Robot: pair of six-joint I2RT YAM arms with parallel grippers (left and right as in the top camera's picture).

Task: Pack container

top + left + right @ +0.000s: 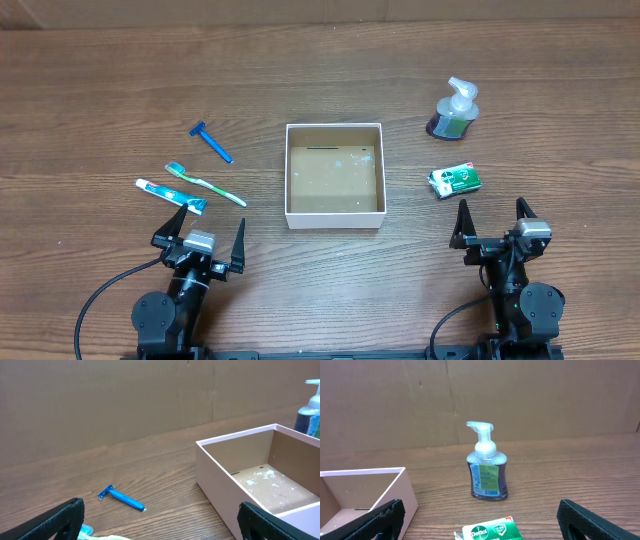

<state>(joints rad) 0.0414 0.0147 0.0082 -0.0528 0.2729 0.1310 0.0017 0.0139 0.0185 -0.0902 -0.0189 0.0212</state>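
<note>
White container [334,219] forward-right of left pincer [213,216] (apart)

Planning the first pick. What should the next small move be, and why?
Probably ease the right gripper forward and down over the green packet. Its jaws stand open and hold nothing, the packet lies flat just ahead of it, and the container holds nothing yet. That looks like the shortest reach on the table.
</note>
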